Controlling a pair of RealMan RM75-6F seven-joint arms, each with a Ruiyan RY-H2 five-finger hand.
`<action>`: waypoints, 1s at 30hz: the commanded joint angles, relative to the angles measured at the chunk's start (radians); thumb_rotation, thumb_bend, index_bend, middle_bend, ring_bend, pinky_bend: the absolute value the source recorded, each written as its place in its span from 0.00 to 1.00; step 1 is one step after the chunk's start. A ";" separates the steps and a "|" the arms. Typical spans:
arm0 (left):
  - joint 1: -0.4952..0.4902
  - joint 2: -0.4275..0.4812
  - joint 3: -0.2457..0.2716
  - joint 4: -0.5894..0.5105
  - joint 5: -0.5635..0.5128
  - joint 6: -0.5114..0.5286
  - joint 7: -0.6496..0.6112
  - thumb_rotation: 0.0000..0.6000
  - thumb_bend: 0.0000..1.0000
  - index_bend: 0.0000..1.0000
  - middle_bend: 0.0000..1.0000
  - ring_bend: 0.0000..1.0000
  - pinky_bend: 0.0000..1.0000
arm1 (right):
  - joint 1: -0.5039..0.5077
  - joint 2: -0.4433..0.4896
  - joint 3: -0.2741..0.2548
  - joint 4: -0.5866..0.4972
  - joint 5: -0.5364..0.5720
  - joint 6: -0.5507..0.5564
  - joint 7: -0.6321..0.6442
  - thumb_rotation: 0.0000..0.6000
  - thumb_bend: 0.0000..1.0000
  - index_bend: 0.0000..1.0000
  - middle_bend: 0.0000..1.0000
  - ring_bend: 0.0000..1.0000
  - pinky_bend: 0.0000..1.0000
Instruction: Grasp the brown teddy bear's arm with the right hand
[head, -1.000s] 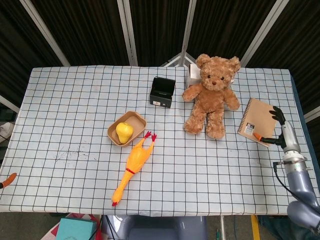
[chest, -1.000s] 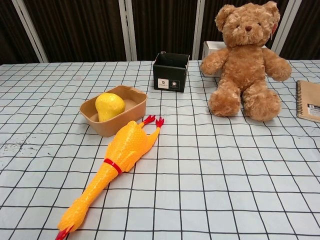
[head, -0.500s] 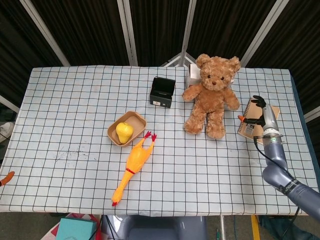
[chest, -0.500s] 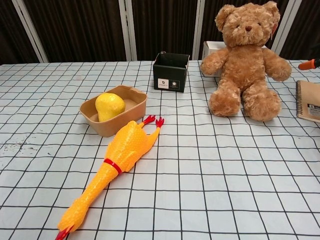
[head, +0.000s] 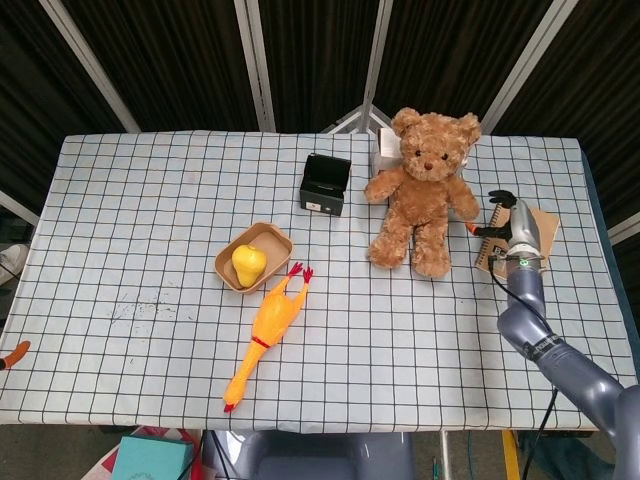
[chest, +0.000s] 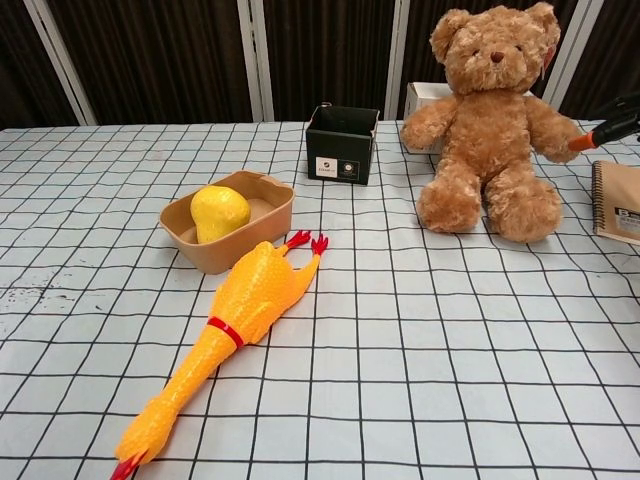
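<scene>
The brown teddy bear (head: 420, 195) sits upright at the back right of the checked table, also seen in the chest view (chest: 495, 110). My right hand (head: 505, 215) hovers just right of the bear's arm (head: 463, 205), over a spiral notebook (head: 489, 256), with its fingers spread and nothing in them. In the chest view only its orange-tipped fingers (chest: 585, 142) show, close beside the bear's arm (chest: 555, 135); contact is not evident. Of my left hand only an orange fingertip (head: 12, 352) shows at the left edge of the head view.
A black box (head: 325, 184) stands left of the bear and a white box (head: 384, 150) behind it. A tan bowl (head: 272, 238) holds a yellow pear (head: 248, 263). A rubber chicken (head: 268, 330) lies near the front middle.
My right hand has moved down and left from the table's right edge, across the notebook, to just beside the bear's arm. Its fingertips have entered the chest view.
</scene>
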 joint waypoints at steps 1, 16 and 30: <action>-0.003 -0.002 -0.003 0.000 -0.006 -0.005 0.006 1.00 0.27 0.23 0.00 0.00 0.13 | 0.024 -0.030 0.012 0.037 0.010 -0.010 -0.021 1.00 0.20 0.31 0.30 0.19 0.00; -0.013 0.001 -0.006 0.005 -0.022 -0.026 0.004 1.00 0.27 0.23 0.00 0.00 0.13 | 0.078 -0.124 0.061 0.150 0.045 0.012 -0.093 1.00 0.20 0.40 0.39 0.22 0.00; -0.018 -0.002 -0.006 0.005 -0.030 -0.033 0.016 1.00 0.27 0.23 0.00 0.00 0.14 | 0.107 -0.206 0.116 0.294 0.035 0.000 -0.116 1.00 0.27 0.54 0.52 0.31 0.00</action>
